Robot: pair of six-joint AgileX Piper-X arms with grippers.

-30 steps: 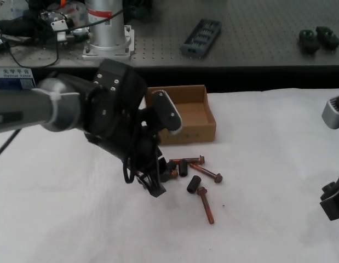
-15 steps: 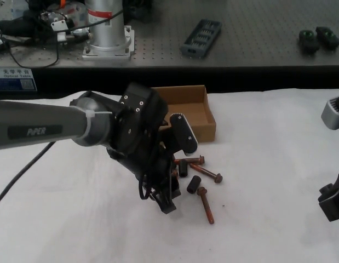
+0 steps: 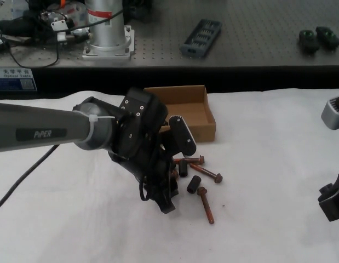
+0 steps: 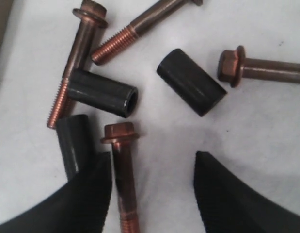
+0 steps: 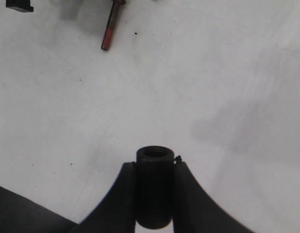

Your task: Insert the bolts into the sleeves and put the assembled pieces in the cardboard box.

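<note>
Bolts (image 3: 206,207) with a coppery metal sheen, hexagonal flanged heads and threaded tips lie scattered among short black sleeves (image 4: 191,81) on the white cloth of the desk (image 3: 268,181), just in front of the cardboard box (image 3: 205,133), which is brown and open-topped. The left arm (image 3: 49,131) hangs over this pile with its jaws wide apart. One bolt (image 4: 120,165) lies in the gap between them, close against one finger rather than centred. Its long axis runs lengthwise along the jaws, head pointing away from the wrist, so closing would likely pinch the smooth shank crosswise. A second sleeve (image 4: 102,93), a smooth dark tube with its open bore showing, lies just beyond that bolt's head (a third is partly hidden behind a finger). The left arm is clearly the nearer one to the pile. The right jaws, well off to the right of the cardboard box, are clamped on an upright sleeve (image 5: 154,189) with its bore facing out.
</note>
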